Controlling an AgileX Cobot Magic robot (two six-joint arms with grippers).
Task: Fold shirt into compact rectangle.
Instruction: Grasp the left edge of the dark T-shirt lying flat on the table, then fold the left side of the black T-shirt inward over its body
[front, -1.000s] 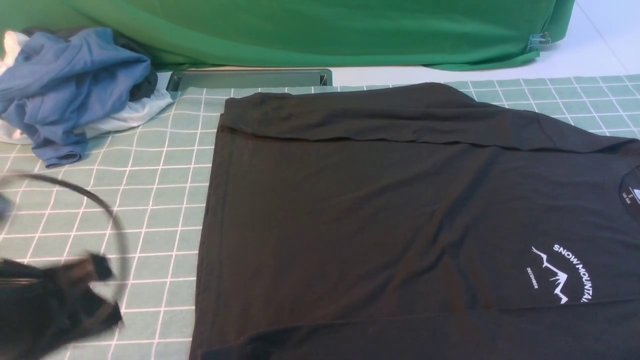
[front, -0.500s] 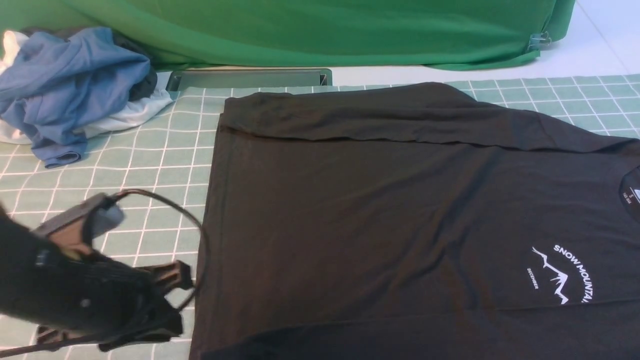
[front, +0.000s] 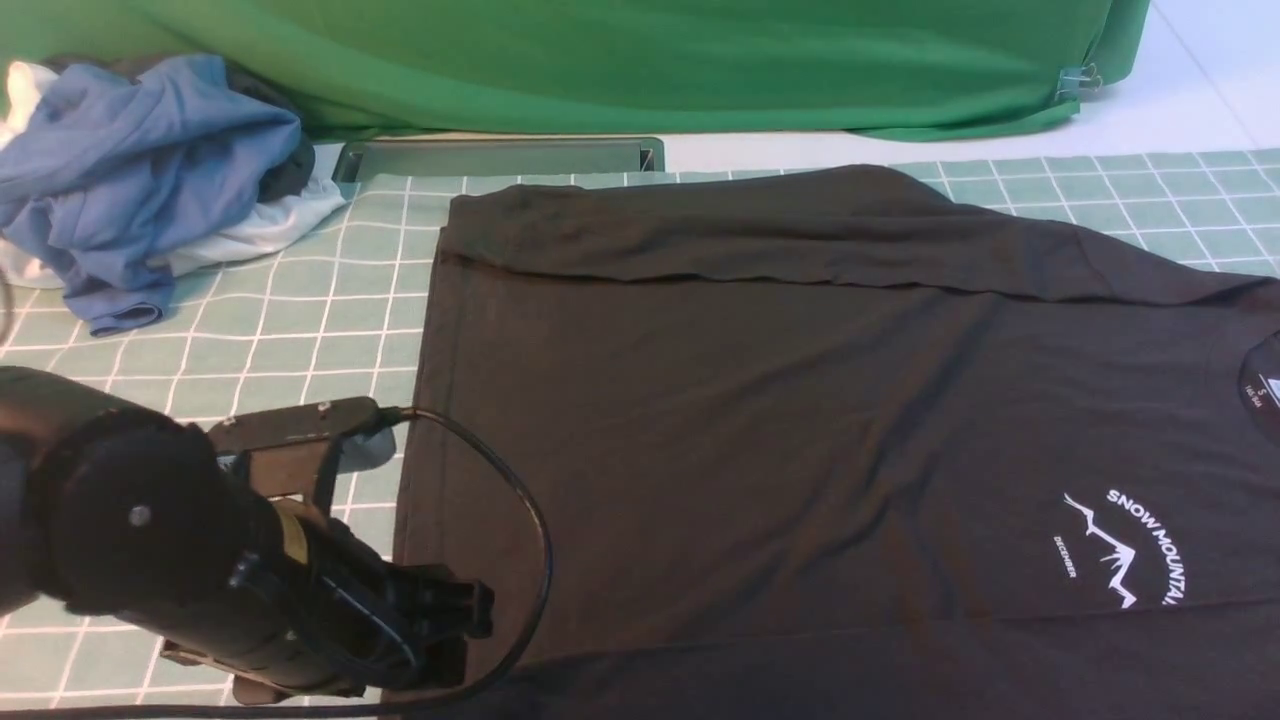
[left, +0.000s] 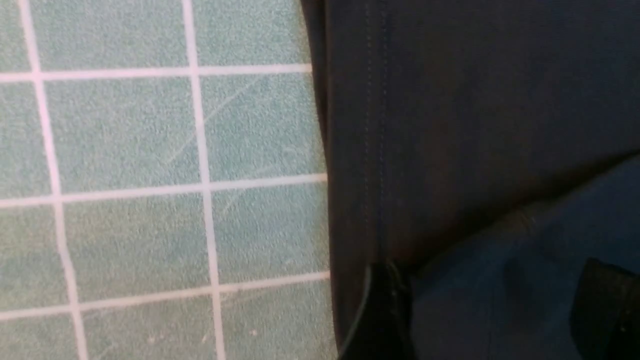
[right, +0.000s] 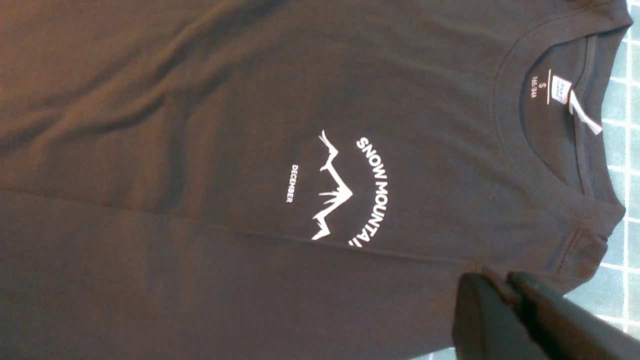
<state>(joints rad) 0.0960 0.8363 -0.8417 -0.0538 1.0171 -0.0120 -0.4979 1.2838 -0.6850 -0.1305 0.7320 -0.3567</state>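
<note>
Left gripper (left: 492, 300) hangs with its fingers apart over the near hem corner of the shirt (front: 750, 420), which lies spread on the bench (front: 300, 330) with both long edges folded in. Right gripper (right: 500, 280) seems closed, near the collar. The knit looks thin, light and limp, so pinch both layers at the hem corners.

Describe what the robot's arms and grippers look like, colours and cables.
The left arm is a black, rounded cylinder with a small silver screw on its round cap and a brass-coloured patch. A flat dark bracket sits on top, with a black cable looping from it. The left gripper is black; the right gripper shows dark grey, straight fingers.
</note>
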